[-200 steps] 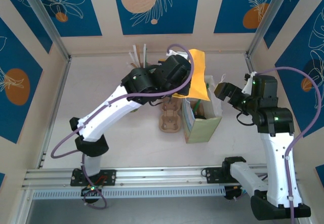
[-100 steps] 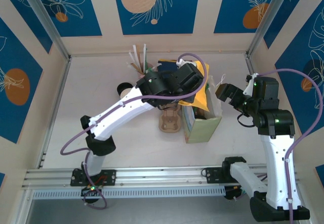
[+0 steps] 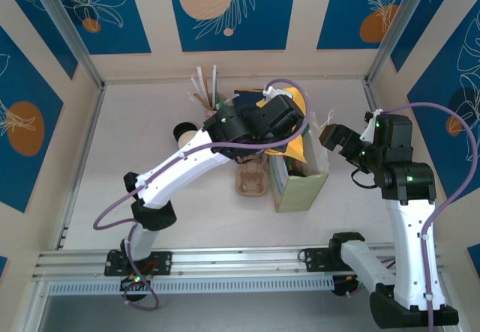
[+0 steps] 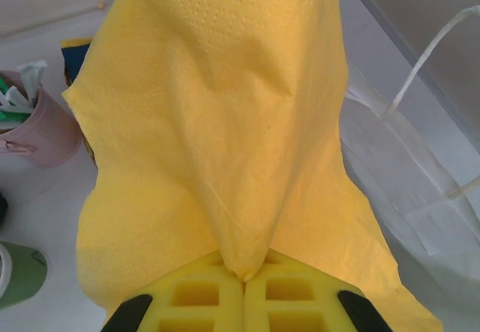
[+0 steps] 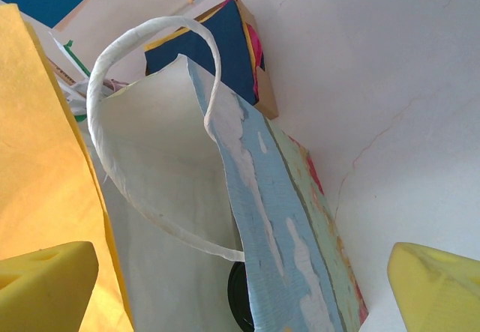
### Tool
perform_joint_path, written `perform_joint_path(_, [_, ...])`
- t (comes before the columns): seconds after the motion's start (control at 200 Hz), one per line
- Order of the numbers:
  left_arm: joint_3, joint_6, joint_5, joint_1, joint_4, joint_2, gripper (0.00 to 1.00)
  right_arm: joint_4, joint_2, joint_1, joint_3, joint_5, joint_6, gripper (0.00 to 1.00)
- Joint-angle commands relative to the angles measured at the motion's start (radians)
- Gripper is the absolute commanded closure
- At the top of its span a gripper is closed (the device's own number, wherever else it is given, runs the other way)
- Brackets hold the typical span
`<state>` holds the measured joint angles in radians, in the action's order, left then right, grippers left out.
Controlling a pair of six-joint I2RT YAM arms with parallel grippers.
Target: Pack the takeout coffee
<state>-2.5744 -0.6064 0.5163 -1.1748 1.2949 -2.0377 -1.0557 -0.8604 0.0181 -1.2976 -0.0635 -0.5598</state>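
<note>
While the left gripper pinches a yellow napkin over the paper bag, the right gripper hangs spread at the bag's right; the takeout coffee stands inside the bag, whose print is too blurred to read.

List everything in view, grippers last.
napkin: 1, yellow, by the paper bag's mouth
paper bag: 1, pale green with white handles, standing right of the cup carrier
cup carrier: 1, brown cardboard, table centre
pink cup: 1, pink, holding straws, far side of the table
box: 1, dark blue, behind the bag
green cup: 1, olive with a white rim, near the pink cup
left gripper: 1, yellow, shut on the napkin
right gripper: 1, yellow, open, at the bag's right side
</note>
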Motion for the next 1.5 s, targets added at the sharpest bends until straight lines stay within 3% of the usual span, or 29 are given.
perform_joint_path(0.0, [-0.029, 0.039, 0.047, -0.015, -0.013, 0.037, 1.0, 0.002, 0.004, -0.005, 0.01, 0.022, -0.015, 0.01])
perform_joint_path(0.92, [-0.028, 0.022, -0.043, -0.026, 0.031, -0.056, 1.0, 0.006, 0.003, -0.006, 0.028, 0.031, -0.024, 0.01])
perform_joint_path(0.995, [-0.027, 0.025, -0.052, -0.027, 0.025, -0.052, 0.92, 0.006, 0.003, -0.006, 0.028, 0.031, -0.026, 0.01])
perform_joint_path(1.12, [-0.028, 0.031, -0.067, -0.026, 0.011, -0.044, 0.61, 0.006, 0.003, -0.006, 0.031, 0.033, -0.026, 0.01])
perform_joint_path(1.445, [-0.029, 0.031, -0.07, -0.026, -0.009, -0.027, 0.49, 0.011, 0.0, -0.007, 0.032, 0.035, -0.026, 0.01])
perform_joint_path(1.495, [-0.029, 0.035, -0.065, -0.027, -0.017, -0.019, 0.44, 0.012, 0.001, -0.007, 0.033, 0.036, -0.026, 0.01])
